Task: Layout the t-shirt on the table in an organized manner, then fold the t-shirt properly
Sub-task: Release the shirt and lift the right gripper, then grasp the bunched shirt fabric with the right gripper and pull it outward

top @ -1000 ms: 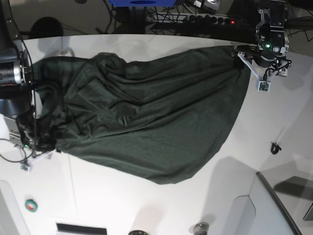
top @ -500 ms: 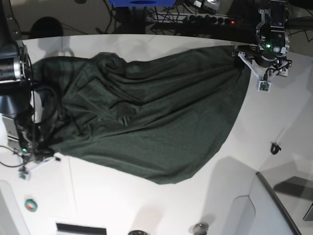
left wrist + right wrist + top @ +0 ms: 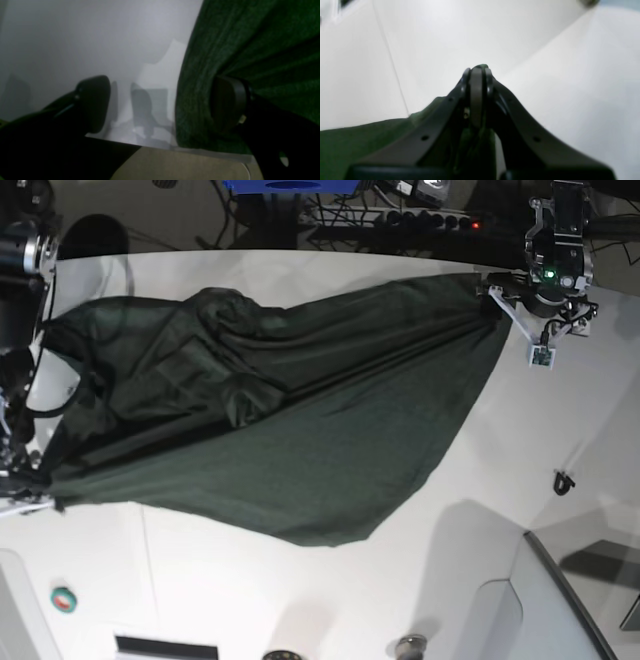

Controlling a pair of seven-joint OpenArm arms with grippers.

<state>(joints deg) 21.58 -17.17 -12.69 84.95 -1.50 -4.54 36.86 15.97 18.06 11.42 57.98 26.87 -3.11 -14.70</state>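
Right end effector [image 3: 478, 75]: jaws clenched, pads pressed together with a sliver of green cloth showing at the tips; it grasps one edge of the t-shirt [image 3: 290, 430].
Right end effector position: at the near-left rim of the tabletop [image 3: 300, 590] in the base view, with the cloth trailing from it.
Left end effector [image 3: 160, 105]: released, jaws spread wide; one finger [image 3: 93, 102] stands over bare tabletop, the other presses against the cloth edge. No grip on the cloth.
Left end effector position: at the far corner of the garment, close to the tabletop rim.
Reason for hold: judged, the right arm tensions its edge so the cloth spreads flat; the left jaws straddle the opposite corner, placed to pinch it.
T-shirt location: lying on the tabletop, spanning most of the width between the two arms.
T-shirt long axis: runs diagonally between the two end effectors.
T-shirt condition: bunched folds toward the right arm's side; smoother, tapering toward the left arm's corner.
Task stage: judged as layout, folding not yet begun.
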